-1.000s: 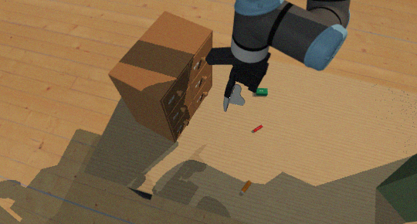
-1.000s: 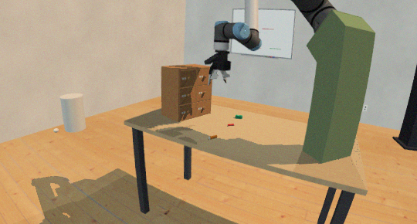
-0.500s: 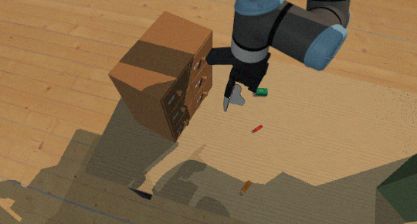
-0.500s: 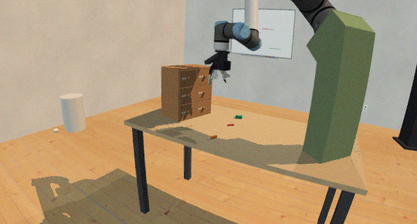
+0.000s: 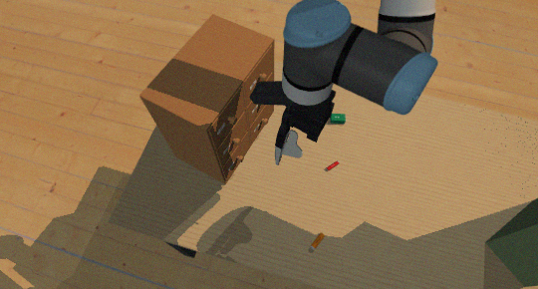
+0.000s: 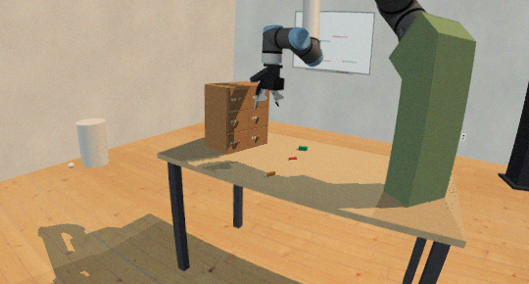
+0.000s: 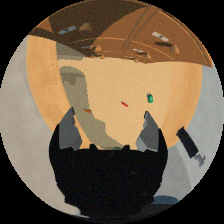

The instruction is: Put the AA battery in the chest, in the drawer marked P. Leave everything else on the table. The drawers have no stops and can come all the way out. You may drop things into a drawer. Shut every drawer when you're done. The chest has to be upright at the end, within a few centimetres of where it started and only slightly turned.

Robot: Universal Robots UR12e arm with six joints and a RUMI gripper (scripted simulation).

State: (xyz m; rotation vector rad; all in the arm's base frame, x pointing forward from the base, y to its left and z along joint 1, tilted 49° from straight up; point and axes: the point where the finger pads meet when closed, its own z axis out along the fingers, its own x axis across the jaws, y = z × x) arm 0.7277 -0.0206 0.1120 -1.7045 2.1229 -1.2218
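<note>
The wooden chest (image 5: 226, 38) (image 6: 216, 116) (image 7: 107, 27) stands upright on the table, with two columns of three drawers, all seemingly shut. Its label letters are too small to read, so I cannot tell which drawer is P. An orange-brown cylinder with a silver end (image 5: 317, 242) (image 6: 269, 173) (image 7: 87, 111), which looks like the AA battery, lies in the shade towards the table's near edge. My gripper (image 5: 289, 156) (image 6: 266, 105) (image 7: 109, 109) is open and empty, high above the table, in front of the chest's upper drawers.
A small red cylinder (image 5: 332, 165) (image 6: 292, 158) (image 7: 124, 104) and a green block (image 5: 338, 119) (image 6: 303, 148) (image 7: 150, 98) lie on the table in front of the chest. A tall green column (image 5: 520, 252) (image 6: 423, 118) stands at the table's other end.
</note>
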